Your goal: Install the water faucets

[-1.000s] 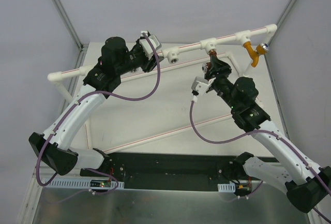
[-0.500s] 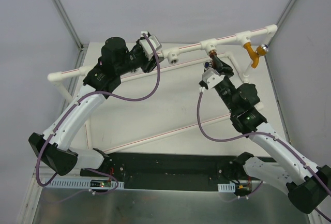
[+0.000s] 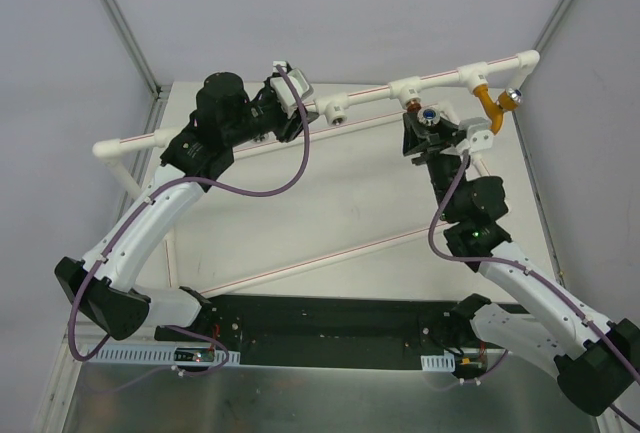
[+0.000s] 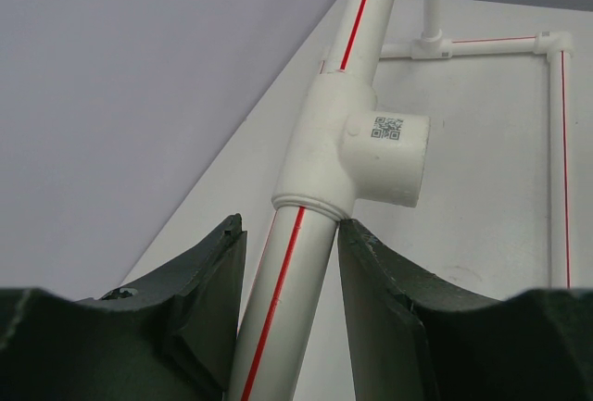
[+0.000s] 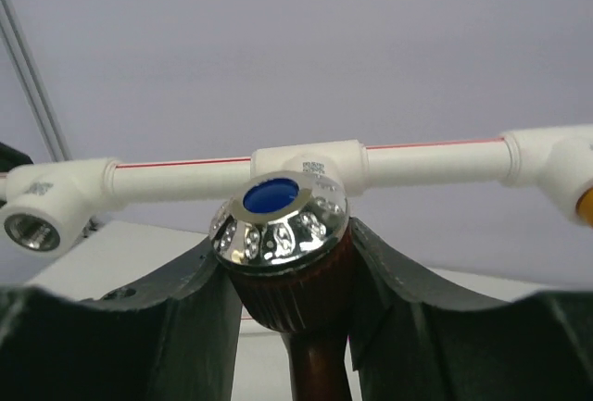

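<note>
Currently the right gripper point(image 5: 285, 276) is clenched on the dark reddish-brown faucet point(image 5: 281, 225), its jaws on the ribbed collar. The middle tee point(image 5: 310, 162) sits just beyond the fingertips; thread engagement is hidden. The left gripper point(image 4: 289, 271) clamps the white pipe point(image 4: 278, 308) just short of an empty tee socket point(image 4: 384, 156). Risks: a tilted stem would likely cross-thread, the collar could slip in the jaws, and a yielding left clamp would let the pipe rotate. The orange-yellow faucet point(image 3: 487, 103) hangs from a tee to the right gripper's right.

A white desk point(image 3: 330, 213) fills the middle, closed in by plain pale grey walls point(image 3: 330, 13) behind and on both sides. Slim metal posts point(image 3: 122, 23) run along the corners. A black strip point(image 3: 330, 328) crosses the near edge, with a dull metal sheet point(image 3: 330, 403) below it. The light is soft and even.
</note>
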Robot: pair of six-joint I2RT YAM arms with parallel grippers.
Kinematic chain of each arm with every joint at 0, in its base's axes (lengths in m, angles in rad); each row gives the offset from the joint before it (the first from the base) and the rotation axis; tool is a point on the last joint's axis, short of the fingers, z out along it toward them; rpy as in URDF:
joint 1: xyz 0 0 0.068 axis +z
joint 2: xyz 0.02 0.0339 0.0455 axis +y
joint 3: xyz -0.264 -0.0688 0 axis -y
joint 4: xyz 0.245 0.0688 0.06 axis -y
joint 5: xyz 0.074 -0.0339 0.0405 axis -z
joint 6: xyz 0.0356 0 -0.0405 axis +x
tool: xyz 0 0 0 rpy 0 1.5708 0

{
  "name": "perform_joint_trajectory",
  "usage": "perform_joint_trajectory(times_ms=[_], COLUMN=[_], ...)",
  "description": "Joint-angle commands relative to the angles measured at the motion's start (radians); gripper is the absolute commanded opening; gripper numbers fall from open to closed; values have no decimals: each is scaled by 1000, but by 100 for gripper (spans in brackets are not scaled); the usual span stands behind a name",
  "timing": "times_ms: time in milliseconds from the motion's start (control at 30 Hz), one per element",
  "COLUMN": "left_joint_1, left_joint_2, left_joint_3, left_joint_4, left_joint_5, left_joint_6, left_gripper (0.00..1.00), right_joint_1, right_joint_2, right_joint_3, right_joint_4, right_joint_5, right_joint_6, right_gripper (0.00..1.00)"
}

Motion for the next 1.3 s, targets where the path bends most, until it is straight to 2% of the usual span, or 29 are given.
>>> perform_joint_trajectory(times_ms=[0,200,333,867,1267], left_joint_1=[-35,-35,-35,-36,-35], left_joint_2=[65,58,56,55,58], left_joint_3=[-106,-109,-109,-110,-110], left_joint_4=[-453,-453,-453,-453,-453], left_joint_5=[71,64,61,60,57], left_joint_6=[-157,-155,-154,-154,-154], left_gripper=[0,0,0,0,0], right_joint_1=[4,4,5,-13,-45], right_joint_2=[-4,-7,-10,-64,-73], right_joint_3=[7,82,114,152,155], right_joint_4=[-82,-244,-316,-455,-490], right_joint_5=[166,284,301,386,345], right_joint_6=[389,711,891,1544,1949], right_gripper=[0,0,0,0,0])
